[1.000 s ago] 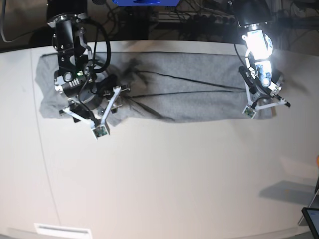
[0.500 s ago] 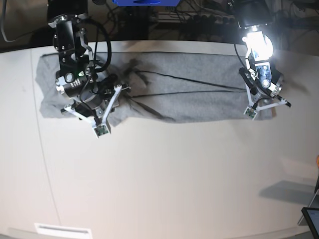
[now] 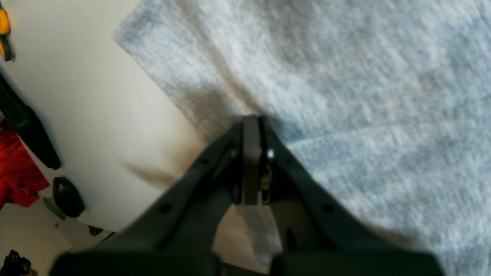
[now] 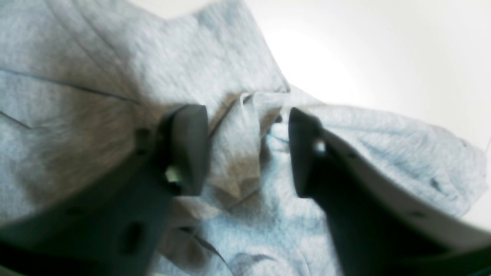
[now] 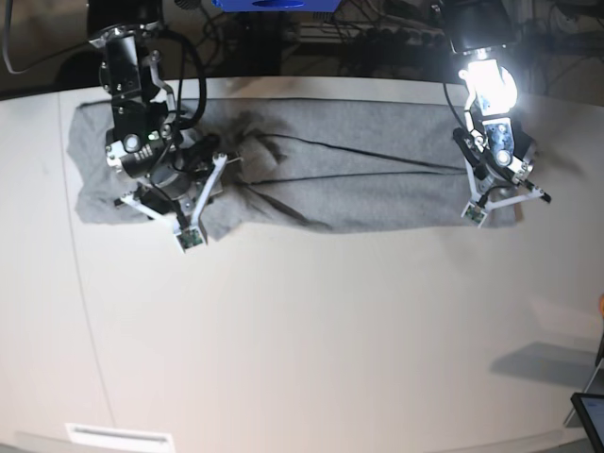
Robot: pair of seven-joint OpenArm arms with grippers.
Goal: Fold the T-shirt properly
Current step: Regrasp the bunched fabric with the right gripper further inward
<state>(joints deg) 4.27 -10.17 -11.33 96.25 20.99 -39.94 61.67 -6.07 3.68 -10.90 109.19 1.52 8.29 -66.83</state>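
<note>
A heather-grey T-shirt lies stretched in a long, partly folded band across the far side of a white table, running from the left edge area almost to the right, with a dark fold line crossing its middle. Over the shirt's left end, the right gripper stands on the rumpled cloth, its fingers spread apart; the right wrist view shows the two dark pads held wide on either side of a raised, puckered fold of grey fabric, and it cannot be told whether either pad touches it. At the shirt's right end, the left gripper sits at the near right corner of the cloth under a bright lamp glare on the arm above it; in the left wrist view its fingers are pressed together with no gap between them, their tips meeting the grey fabric close to the shirt's edge, where the bare tabletop begins, and a strip of grey cloth shows beneath them, though whether fabric is pinched between them cannot be told. The near half of the table is bare white surface, with a dark tablet corner at the far right near edge
</note>
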